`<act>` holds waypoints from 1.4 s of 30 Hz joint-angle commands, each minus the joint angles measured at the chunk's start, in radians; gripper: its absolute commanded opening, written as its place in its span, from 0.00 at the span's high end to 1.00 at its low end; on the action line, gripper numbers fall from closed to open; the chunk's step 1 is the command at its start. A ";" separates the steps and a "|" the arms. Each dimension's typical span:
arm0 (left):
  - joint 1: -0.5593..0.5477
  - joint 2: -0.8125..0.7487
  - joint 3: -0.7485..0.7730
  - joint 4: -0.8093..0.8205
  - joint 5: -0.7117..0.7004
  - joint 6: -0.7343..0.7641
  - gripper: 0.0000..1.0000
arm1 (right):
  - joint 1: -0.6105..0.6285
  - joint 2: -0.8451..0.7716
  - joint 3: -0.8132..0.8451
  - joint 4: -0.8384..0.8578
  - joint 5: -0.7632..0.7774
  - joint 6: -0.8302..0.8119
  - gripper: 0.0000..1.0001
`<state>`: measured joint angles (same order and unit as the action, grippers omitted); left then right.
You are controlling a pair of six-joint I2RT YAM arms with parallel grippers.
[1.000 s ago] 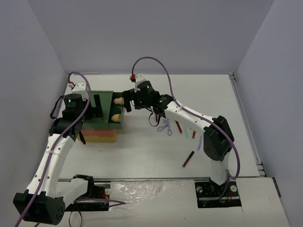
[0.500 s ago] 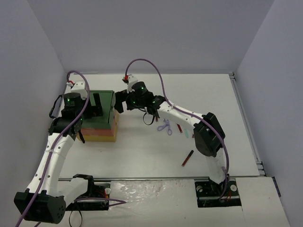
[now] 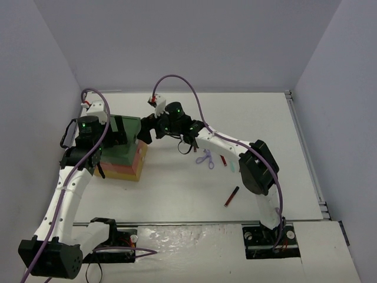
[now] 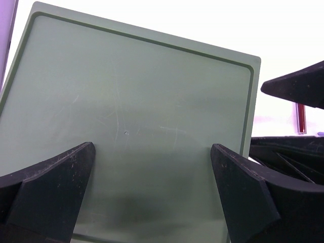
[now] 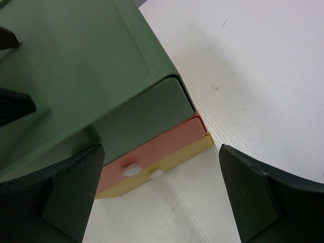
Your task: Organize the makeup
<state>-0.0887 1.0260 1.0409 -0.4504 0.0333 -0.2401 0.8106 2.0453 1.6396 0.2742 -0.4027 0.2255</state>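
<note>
Loose on table (image 3: pixel 177 194): dark-red stick (image 3: pixel 233 196) nearest, lavender scissor-like tool (image 3: pixel 205 158) and further sticks (image 3: pixel 223 160) behind. Farther back, green top drawer (image 5: pixel 147 114), open a second ago with peach sponges showing, now flush shut; sponges judged stowed. Fingers spread on both: right gripper (image 5: pixel 162 177) at drawer front, left gripper (image 4: pixel 152 187) over box top (image 4: pixel 126 101), nothing pinched. No legible writing.

Box (image 5: pixel 101 50): green top, pink and yellow drawers. My fingers (image 5: pixel 66 197): plain black. Scissors (image 3: pixel 205 158) lavender; stick (image 3: pixel 232 196) dark red.
</note>
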 commanded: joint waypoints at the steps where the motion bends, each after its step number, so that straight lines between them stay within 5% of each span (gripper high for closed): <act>1: 0.009 0.020 -0.010 -0.011 0.036 -0.033 0.03 | -0.031 -0.076 -0.058 0.074 -0.125 -0.073 0.09; 13: -0.034 0.005 0.042 0.071 0.093 -0.016 0.03 | -0.090 -0.181 -0.238 0.114 -0.161 -0.135 0.17; 21: -0.189 0.158 0.201 0.007 -0.125 0.085 0.03 | -0.091 -0.234 -0.343 0.183 -0.185 -0.135 0.17; 29: -0.209 0.295 0.272 -0.019 -0.253 0.103 0.03 | -0.072 -0.219 -0.367 0.238 -0.211 -0.139 0.17; 42: -0.208 0.449 0.381 -0.009 -0.311 0.051 0.07 | -0.041 -0.093 -0.259 0.319 -0.312 -0.142 0.40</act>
<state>-0.3000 1.4533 1.3721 -0.4815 -0.2434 -0.1603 0.7589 1.9273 1.3033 0.4920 -0.6595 0.0994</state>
